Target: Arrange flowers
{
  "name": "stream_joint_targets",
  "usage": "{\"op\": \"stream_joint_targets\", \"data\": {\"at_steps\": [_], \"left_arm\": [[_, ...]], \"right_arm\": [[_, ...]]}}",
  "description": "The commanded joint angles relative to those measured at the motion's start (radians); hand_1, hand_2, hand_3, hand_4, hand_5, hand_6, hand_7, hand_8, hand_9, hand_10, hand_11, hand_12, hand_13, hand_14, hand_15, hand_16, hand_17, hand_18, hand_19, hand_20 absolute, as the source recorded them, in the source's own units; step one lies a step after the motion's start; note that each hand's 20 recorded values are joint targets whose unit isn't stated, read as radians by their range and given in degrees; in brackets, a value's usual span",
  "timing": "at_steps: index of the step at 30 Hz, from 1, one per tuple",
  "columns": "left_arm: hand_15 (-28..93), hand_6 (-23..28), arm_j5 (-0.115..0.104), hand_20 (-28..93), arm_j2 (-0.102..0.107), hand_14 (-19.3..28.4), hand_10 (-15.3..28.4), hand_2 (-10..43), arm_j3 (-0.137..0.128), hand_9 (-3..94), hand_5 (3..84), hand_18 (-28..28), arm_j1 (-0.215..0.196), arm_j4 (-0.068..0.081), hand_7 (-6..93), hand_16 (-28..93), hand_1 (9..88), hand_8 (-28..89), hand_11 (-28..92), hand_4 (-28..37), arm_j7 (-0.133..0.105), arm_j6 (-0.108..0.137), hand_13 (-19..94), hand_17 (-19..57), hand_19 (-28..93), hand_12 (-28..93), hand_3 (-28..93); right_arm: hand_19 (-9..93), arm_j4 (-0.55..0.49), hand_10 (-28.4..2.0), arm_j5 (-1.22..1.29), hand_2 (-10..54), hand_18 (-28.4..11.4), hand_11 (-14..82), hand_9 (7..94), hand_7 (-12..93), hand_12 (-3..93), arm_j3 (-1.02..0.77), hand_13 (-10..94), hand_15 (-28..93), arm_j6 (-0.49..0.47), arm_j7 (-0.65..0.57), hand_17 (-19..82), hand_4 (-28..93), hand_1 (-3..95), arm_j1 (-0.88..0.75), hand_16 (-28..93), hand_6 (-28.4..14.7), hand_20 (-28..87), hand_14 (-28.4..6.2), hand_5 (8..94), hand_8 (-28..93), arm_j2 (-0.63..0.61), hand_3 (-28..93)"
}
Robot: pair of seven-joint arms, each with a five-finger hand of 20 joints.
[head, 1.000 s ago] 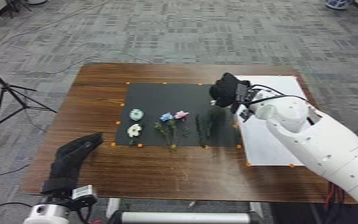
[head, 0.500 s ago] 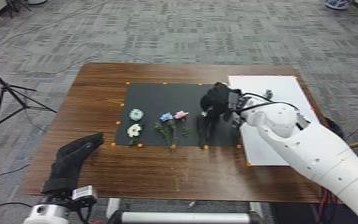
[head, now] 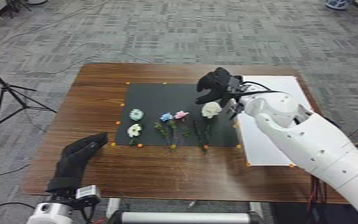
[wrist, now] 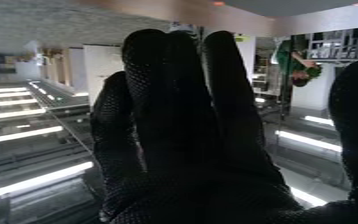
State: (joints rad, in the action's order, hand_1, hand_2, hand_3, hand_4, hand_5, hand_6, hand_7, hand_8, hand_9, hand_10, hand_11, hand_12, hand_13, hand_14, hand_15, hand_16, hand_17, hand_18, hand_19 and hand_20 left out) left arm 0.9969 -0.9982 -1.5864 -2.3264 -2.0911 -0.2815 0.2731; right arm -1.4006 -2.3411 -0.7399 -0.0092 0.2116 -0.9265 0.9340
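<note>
visibly five flower heads (head: 211, 109), one dark mat (head: 158, 95)

Counter (head: 180, 175): grained brown wood, low gloss. Mat (head: 158, 95): smooth, matt. Right robot hand (head: 214, 82): textured fabric. Right arm (head: 309, 142): smooth casing. Floor (head: 184, 37): matt carpet.

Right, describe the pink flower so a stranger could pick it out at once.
On the brown table lies a dark mat. Near its middle, find the small bloom between a blue flower on the left and a larger white flower; it alone is pink.
</note>
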Motion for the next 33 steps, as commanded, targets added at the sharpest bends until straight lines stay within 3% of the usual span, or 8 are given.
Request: {"op": "stream_joint_targets", "data": {"at_steps": [1, 7, 12, 18, 24, 26, 29, 33], "left_arm": [[11, 2.6, 0.002, 17, -0.006, 15.1, 12.4, -7.6, 0.001, 45.2, 50.1, 13.7, 0.000, 0.001, 18.1, 3, 28.9, -9, 20, -17.8, 0.004, -0.017, 32, 0.3, 8, 11, 71], [11, 2.7, 0.003, 17, -0.012, 15.2, 12.4, -7.6, 0.000, 45.2, 50.1, 13.7, -0.008, -0.001, 18.1, 3, 28.9, -9, 19, -17.9, 0.012, -0.017, 32, 0.3, 8, 11, 71], [11, 2.6, 0.008, 17, -0.017, 15.2, 12.4, -7.7, 0.002, 45.1, 50.0, 13.7, -0.013, -0.004, 18.1, 3, 29.0, -9, 19, -17.8, 0.016, -0.021, 32, 0.3, 8, 11, 71], [11, 2.5, 0.008, 17, -0.023, 15.2, 12.4, -7.6, 0.001, 45.1, 50.0, 13.7, -0.023, -0.007, 18.0, 3, 29.1, -9, 19, -17.7, 0.017, -0.029, 32, 0.3, 8, 11, 71], [11, 2.4, 0.012, 17, -0.026, 15.1, 12.3, -7.7, 0.003, 44.9, 50.0, 13.7, -0.023, -0.008, 18.0, 3, 28.9, -9, 19, -17.7, 0.019, -0.035, 32, 0.2, 8, 11, 71], [11, 2.4, 0.010, 17, -0.027, 15.1, 12.3, -7.6, 0.003, 44.9, 49.9, 13.7, -0.025, -0.009, 17.9, 3, 28.9, -9, 19, -17.7, 0.021, -0.035, 32, 0.2, 8, 11, 71], [11, 2.4, 0.010, 17, -0.027, 15.2, 12.3, -7.5, 0.002, 44.9, 49.9, 13.7, -0.029, -0.010, 17.9, 3, 29.0, -9, 19, -17.8, 0.020, -0.034, 32, 0.2, 7, 11, 71], [11, 2.5, 0.010, 17, -0.023, 15.2, 12.3, -7.4, -0.002, 44.9, 50.0, 13.7, -0.028, -0.011, 17.7, 3, 29.0, -9, 19, -17.8, 0.022, -0.033, 32, 0.2, 7, 11, 71]], "right_arm": [[63, -0.036, -14.1, -0.119, -4.7, -22.2, 12.7, 59.6, 19, 20.0, -0.066, 57, 50, -0.024, -0.110, 23, -15, 18.4, 0.006, 33, -1.1, 59, -15.9, 55.3, -10, -0.107, 69], [64, 0.053, -14.7, -0.208, -9.5, -22.6, 12.1, 57.8, 18, 20.5, -0.122, 57, 49, -0.096, -0.236, 23, -17, 19.7, -0.035, 33, -2.5, 59, -15.7, 51.2, -8, -0.109, 71], [67, 0.129, -15.6, -0.270, -9.5, -23.1, 12.6, 57.7, 17, 21.0, -0.176, 58, 51, -0.136, -0.232, 24, -19, 20.5, -0.065, 33, -3.1, 59, -15.6, 50.3, -7, -0.089, 71], [69, 0.144, -14.8, -0.250, -9.5, -23.2, 16.2, 62.1, 20, 21.7, -0.219, 60, 55, -0.147, -0.260, 26, -20, 22.6, -0.115, 34, -2.1, 60, -15.2, 54.4, -8, -0.085, 70], [75, 0.150, -12.9, -0.229, -9.5, -23.0, 25.4, 71.2, 25, 24.1, -0.194, 66, 62, -0.076, -0.308, 30, -21, 34.0, -0.146, 35, -0.8, 62, -12.8, 62.0, -9, -0.081, 70], [76, 0.149, -11.8, -0.210, -9.5, -22.6, 27.2, 73.8, 27, 23.9, -0.180, 67, 63, -0.050, -0.315, 32, -23, 42.4, -0.149, 36, -0.7, 61, -11.8, 64.7, 3, -0.085, 67], [77, 0.144, -8.3, -0.172, -9.5, -22.2, 14.2, 82.8, 29, 39.7, -0.156, 71, 63, 0.033, -0.311, 35, -23, 55.3, -0.147, 36, -0.1, 61, -10.0, 69.8, 9, -0.104, 62], [78, 0.094, -7.8, -0.097, -9.2, -22.4, 12.6, 86.7, 29, 41.6, -0.117, 73, 63, 0.136, -0.317, 36, -23, 59.5, -0.124, 37, 0.2, 61, -9.4, 73.4, 9, -0.145, 61]]}}
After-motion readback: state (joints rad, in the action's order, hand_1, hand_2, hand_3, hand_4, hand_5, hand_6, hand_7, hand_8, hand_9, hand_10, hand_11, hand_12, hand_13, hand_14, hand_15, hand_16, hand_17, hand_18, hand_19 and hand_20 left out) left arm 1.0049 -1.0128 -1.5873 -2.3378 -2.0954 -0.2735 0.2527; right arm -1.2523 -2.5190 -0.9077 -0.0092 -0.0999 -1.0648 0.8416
